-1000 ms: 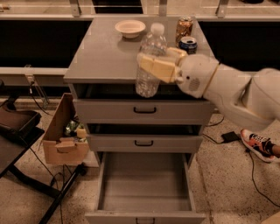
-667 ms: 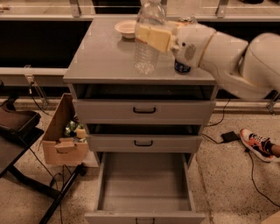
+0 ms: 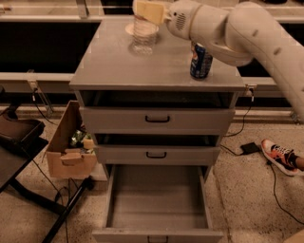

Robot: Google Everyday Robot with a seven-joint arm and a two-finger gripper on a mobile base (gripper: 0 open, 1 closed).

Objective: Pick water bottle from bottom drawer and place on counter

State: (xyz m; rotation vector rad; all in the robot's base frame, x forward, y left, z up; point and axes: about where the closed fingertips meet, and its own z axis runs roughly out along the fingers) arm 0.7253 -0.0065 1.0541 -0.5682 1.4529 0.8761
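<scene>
My gripper (image 3: 148, 11) is at the top of the camera view, over the back middle of the counter (image 3: 104, 61). Its pale fingers (image 3: 151, 12) are shut on the water bottle (image 3: 142, 37), a clear plastic bottle whose upper part is hidden by the fingers and the frame edge. The bottle hangs upright with its base just above or on the counter; I cannot tell which. The bottom drawer (image 3: 156, 201) is pulled out and shows a bare grey floor. My white arm (image 3: 247, 33) reaches in from the right.
A blue soda can (image 3: 200, 60) stands on the counter's right side, under my arm. A white bowl (image 3: 130, 28) sits behind the bottle. A cardboard box (image 3: 66, 147) stands left of the cabinet, a dark stand (image 3: 23, 142) beyond it. A shoe (image 3: 281, 156) and cables lie at right.
My gripper has carried the bottle up from in front of the top drawer and back over the counter, towards the white bowl. The view has not shifted.
</scene>
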